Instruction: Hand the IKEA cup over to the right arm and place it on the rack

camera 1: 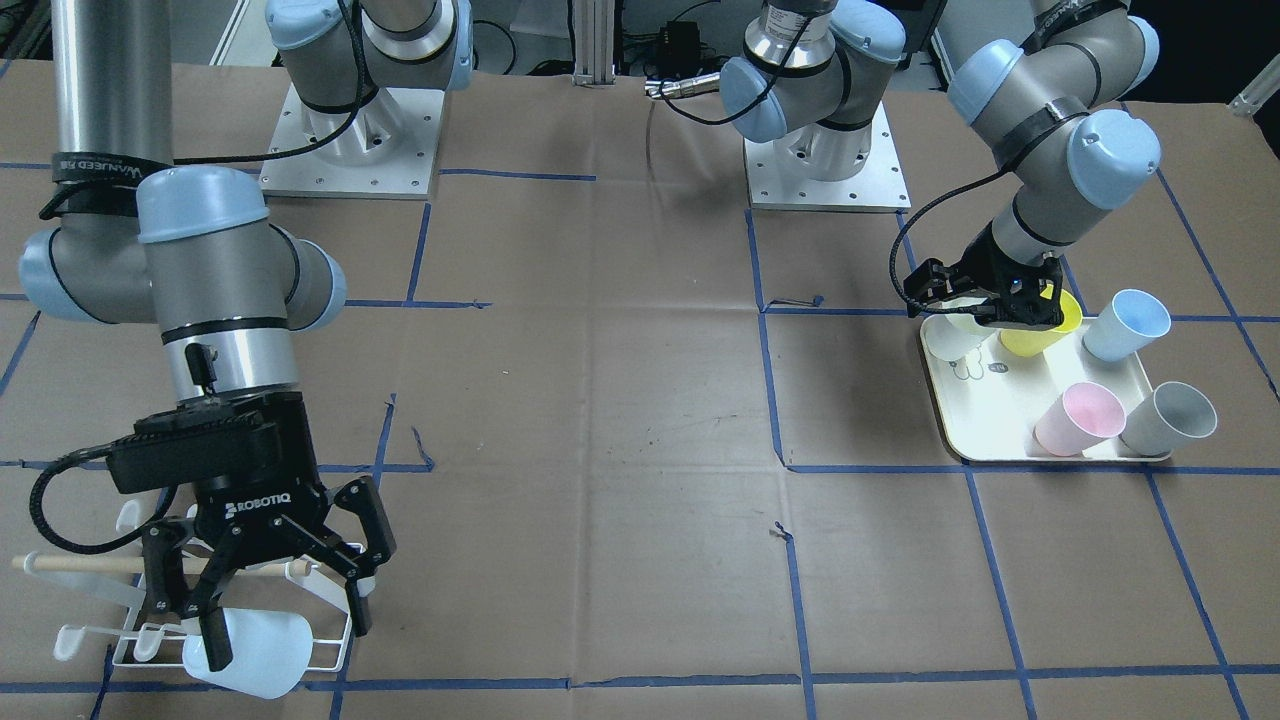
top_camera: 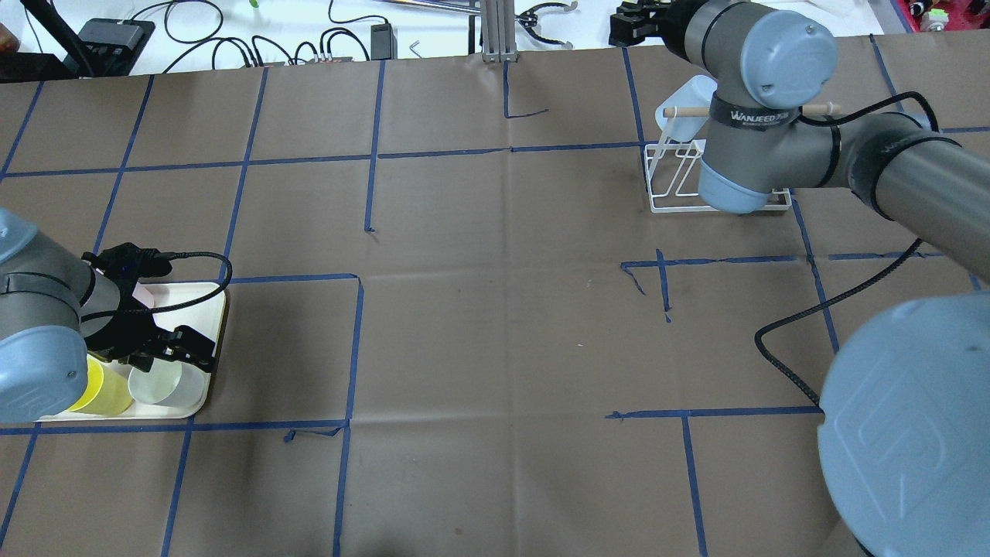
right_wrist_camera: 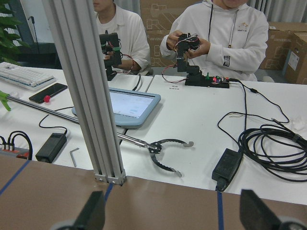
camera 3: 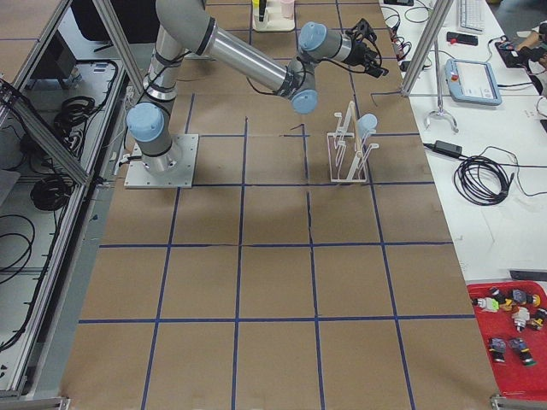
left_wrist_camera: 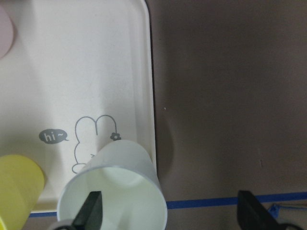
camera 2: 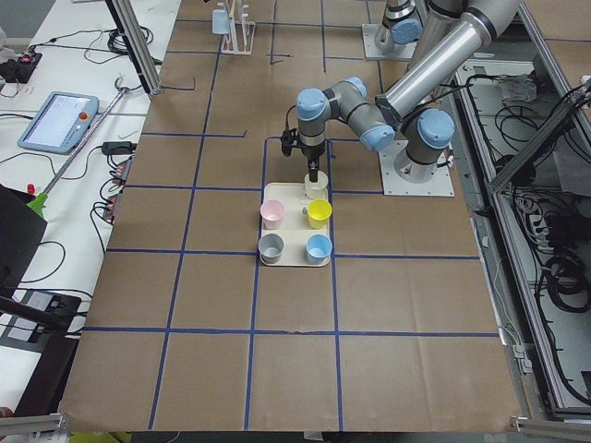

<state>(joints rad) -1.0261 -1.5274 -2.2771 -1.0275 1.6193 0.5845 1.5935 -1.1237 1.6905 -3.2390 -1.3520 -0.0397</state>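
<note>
Whitish cup (left_wrist_camera: 112,187), mouth-up at the tray (left_wrist_camera: 96,72) corner. Only the wrist view shows the spread left tool (left_wrist_camera: 171,211) with a finger (left_wrist_camera: 92,211) inside its rim; the right tool (camera 1: 287,640) hangs released near the rack (top_camera: 665,207).

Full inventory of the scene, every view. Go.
white cup: 1, white, tray corner
yellow cup: 1, yellow, tray, beside white cup
light blue cup: 1, light blue, tray
pink cup: 1, pink, tray
grey cup: 1, grey, tray
racked cup: 1, pale blue, on rack
rack: 1, white wire with wooden rod, robot's right
tray: 1, cream, robot's left
table: 1, brown, blue tape grid
tablet: 1, grey-framed, bench beyond table
people: 2, white tops, at bench
left pincer: 1, black, open, one finger inside white cup
right pincer: 1, black, open, empty, near rack
</note>
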